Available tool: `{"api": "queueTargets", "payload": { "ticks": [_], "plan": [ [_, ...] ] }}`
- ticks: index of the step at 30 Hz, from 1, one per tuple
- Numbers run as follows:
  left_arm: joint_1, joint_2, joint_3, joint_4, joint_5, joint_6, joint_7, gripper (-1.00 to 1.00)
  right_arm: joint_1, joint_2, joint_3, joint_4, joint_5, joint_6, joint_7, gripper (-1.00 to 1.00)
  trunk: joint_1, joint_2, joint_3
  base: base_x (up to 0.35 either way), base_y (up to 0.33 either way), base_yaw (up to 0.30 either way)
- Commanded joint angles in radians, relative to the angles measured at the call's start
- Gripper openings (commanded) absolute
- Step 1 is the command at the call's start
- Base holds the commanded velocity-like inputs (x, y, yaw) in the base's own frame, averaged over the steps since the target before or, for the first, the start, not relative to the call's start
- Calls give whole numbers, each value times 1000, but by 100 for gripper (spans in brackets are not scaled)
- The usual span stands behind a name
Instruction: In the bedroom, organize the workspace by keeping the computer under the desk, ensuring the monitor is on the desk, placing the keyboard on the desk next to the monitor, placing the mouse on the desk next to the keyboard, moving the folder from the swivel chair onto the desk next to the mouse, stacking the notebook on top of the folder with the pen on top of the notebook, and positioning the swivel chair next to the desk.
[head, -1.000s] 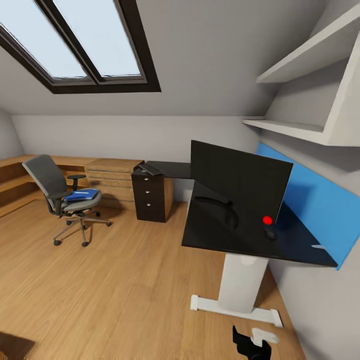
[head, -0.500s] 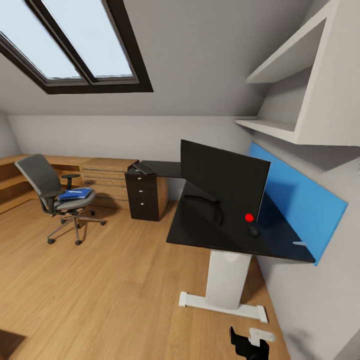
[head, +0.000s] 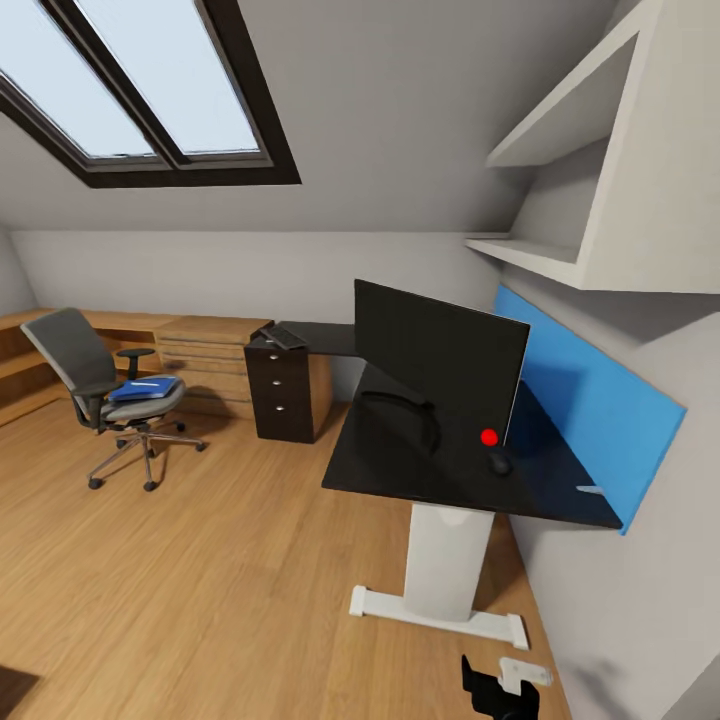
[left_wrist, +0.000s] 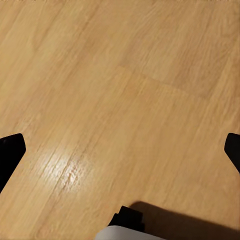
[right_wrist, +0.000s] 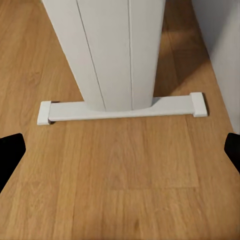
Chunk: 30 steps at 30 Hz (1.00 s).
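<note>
- Monitor (head: 440, 370) is already sitting on the black tabletop (head: 400, 470), in front of the blue back panel (head: 590, 410).
- Mouse (head: 499, 461) is lying on the tabletop just beside the monitor's red-dot corner; looks placed, though the keyboard isn't next to it.
- Keyboard (head: 283, 336) is sitting on the black cabinet desk (head: 285, 390), well apart from the monitor; needs moving.
- Folder (head: 146, 387) is lying on the swivel chair (head: 100, 385) seat with something pale on top, too small to tell; needs moving.
- Chair is standing well apart from the tabletop; needs wheeling over.
- Small pale item (head: 590, 489) at the tabletop's back edge, can't identify.
- Right gripper (head: 505, 685) is hanging low near the white leg (right_wrist: 110, 55).
- Left fingers (left_wrist: 10, 152) and right fingers (right_wrist: 10, 150) are spread wide, holding nothing.
</note>
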<state>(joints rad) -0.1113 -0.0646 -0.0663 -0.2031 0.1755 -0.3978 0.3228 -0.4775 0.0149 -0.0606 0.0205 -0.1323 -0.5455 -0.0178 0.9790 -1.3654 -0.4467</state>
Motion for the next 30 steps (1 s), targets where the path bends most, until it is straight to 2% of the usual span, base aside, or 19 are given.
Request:
{"api": "queueTargets", "payload": {
  "ticks": [1, 4, 6, 8, 11, 15, 19, 20, 22, 23, 24, 25, 26, 27, 30],
  "plan": [
    [-1, 0, -7, 1, 9, -4, 4, 100, -1, 0, -5, 1, -1, -7, 1, 100, 0, -1, -1, 1, -2, 0],
    [-1, 0, -7, 1, 9, -4, 4, 100, -1, -1, -5, 0, -1, -26, 1, 100, 0, -1, -1, 1, -2, 0],
    [-1, 0, -7, 1, 9, -4, 4, 100, -1, -2, -5, 0, -1, -69, 0, 100, 0, -1, -1, 0, 0, 0],
    [-1, 1, -7, 0, 9, -4, 4, 100, -1, -4, -6, -1, -2, -138, -3, 100, 0, -1, -1, 0, 0, 0],
    [-1, 1, -7, 1, 9, -4, 4, 100, -1, -4, -10, -11, -6, -291, -10, 100, 0, -1, -1, 0, 0, 0],
    [-1, 1, -7, 1, 9, -4, 4, 100, -2, 0, -10, -55, -7, -406, -38, 100, 0, -1, -1, 0, 0, 0],
    [-1, 1, -7, 0, 9, -4, 4, 100, -2, -2, -7, -164, -3, -419, -114, 100, 0, -1, -1, 0, 0, 0],
    [-1, 3, -7, 0, 10, -4, 4, 100, -3, -4, -5, -269, -2, -381, -161, 100, 0, -1, -1, 0, 0, 0],
    [-1, 3, -6, 0, 10, -4, 4, 100, -3, -5, -5, -346, -1, -325, -185, 100, 0, -1, -1, 0, 0, 0],
    [-1, 3, -6, 0, 10, -4, 4, 100, -3, -26, -5, -466, 0, -138, -197, 100, 0, -1, -1, 0, 0, 0],
    [-1, 3, -6, 0, 10, -4, 4, 100, -3, -35, -6, -514, 0, -61, -201, 100, 0, -1, -1, 0, 0, 0],
    [-1, 3, -6, 0, 10, -4, 4, 100, -3, -52, -6, -588, 0, 64, -207, 100, 0, -1, -1, 0, 0, 0],
    [-1, 3, -6, 0, 10, -4, 4, 100, -3, -59, -6, -617, 0, 112, -210, 100, 0, -1, -1, 0, 0, 0],
    [-1, 4, -6, 1, 10, -4, 4, 100, -4, -72, -7, -674, 0, 204, -214, 100, 0, -1, -1, 0, 0, 0],
    [-1, 4, -6, 1, 10, -4, 4, 100, -7, -81, -7, -704, 0, 262, -216, 100, 0, -1, -1, 0, 0, 0]
  ]
}}
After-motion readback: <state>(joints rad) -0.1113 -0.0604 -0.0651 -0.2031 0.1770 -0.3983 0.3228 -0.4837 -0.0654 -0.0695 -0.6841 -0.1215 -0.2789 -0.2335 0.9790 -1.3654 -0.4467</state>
